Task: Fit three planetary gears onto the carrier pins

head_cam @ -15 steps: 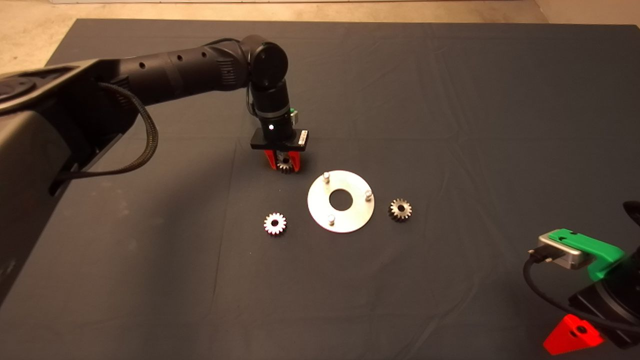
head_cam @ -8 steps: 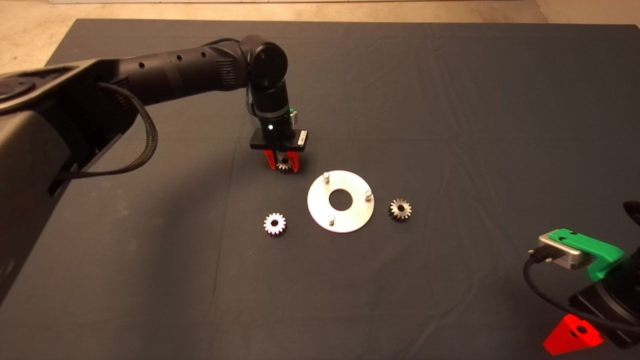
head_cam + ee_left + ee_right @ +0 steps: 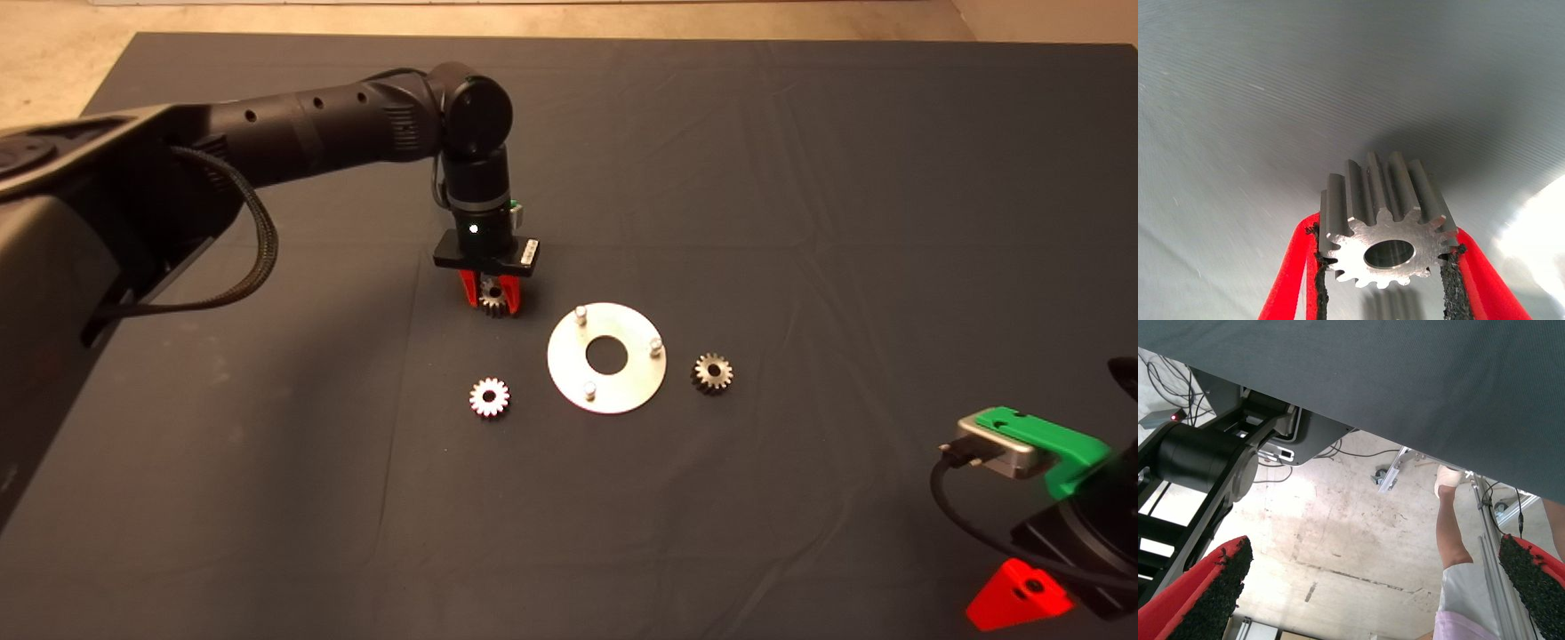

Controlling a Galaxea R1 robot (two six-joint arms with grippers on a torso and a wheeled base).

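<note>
**Left gripper holds one gear near the pinned disc**

One planetary gear (image 3: 493, 297) is clamped between the red fingers of the left gripper (image 3: 488, 295), its toothed rim pinched by the black pads (image 3: 1449, 280) on both sides. In the left wrist view the gear (image 3: 1382, 229) shows its flat face and dark centre bore, with the dark mat (image 3: 800, 178) behind it. The held gear sits just to the upper left of the shiny round disc (image 3: 607, 357), apart from it.

The three carrier pins (image 3: 581, 313) stand bare in a triangle around the disc's large centre hole. A second gear (image 3: 489, 397) lies flat on the counter's mat to the lower left of the disc, and a third gear (image 3: 711, 372) lies just to its right.

The right gripper (image 3: 1018, 597) rests at the lower right edge, fingers (image 3: 1205, 593) spread wide apart and empty. Its wrist view shows the floor beyond the mat, and a person's leg (image 3: 1451, 533).
</note>
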